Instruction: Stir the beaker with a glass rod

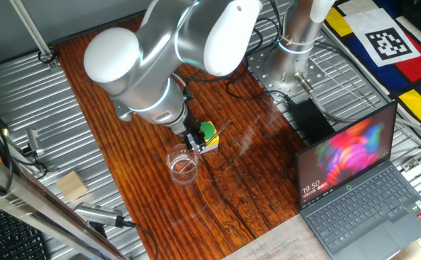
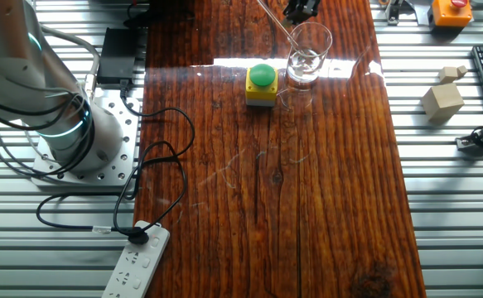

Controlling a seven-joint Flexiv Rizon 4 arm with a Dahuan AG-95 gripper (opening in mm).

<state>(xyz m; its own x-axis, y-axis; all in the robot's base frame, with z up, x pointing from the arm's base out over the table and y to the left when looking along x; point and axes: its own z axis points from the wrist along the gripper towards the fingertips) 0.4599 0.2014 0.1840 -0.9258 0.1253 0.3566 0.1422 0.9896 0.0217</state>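
The beaker (image 1: 183, 165) is a small clear glass that stands upright on the wooden table, next to the yellow box with a green button (image 1: 209, 135). It also shows in the other fixed view (image 2: 309, 54). The glass rod (image 2: 278, 23) is a faint thin line. Its lower end is inside the beaker and it leans out over the rim towards the robot base. In one fixed view the glass rod (image 1: 219, 132) is barely visible. My gripper (image 1: 195, 144) hangs just above the beaker's rim on the box side. In the other fixed view my gripper (image 2: 301, 8) is cut off by the top edge. I cannot tell whether it holds the rod.
An open laptop (image 1: 362, 180) stands at the table's corner. A thin dark cable (image 1: 224, 195) lies on the wood by the robot base. A power strip (image 2: 137, 265), the robot base (image 2: 75, 141), wooden blocks (image 2: 441, 99) and an orange button box (image 2: 451, 10) lie around the board.
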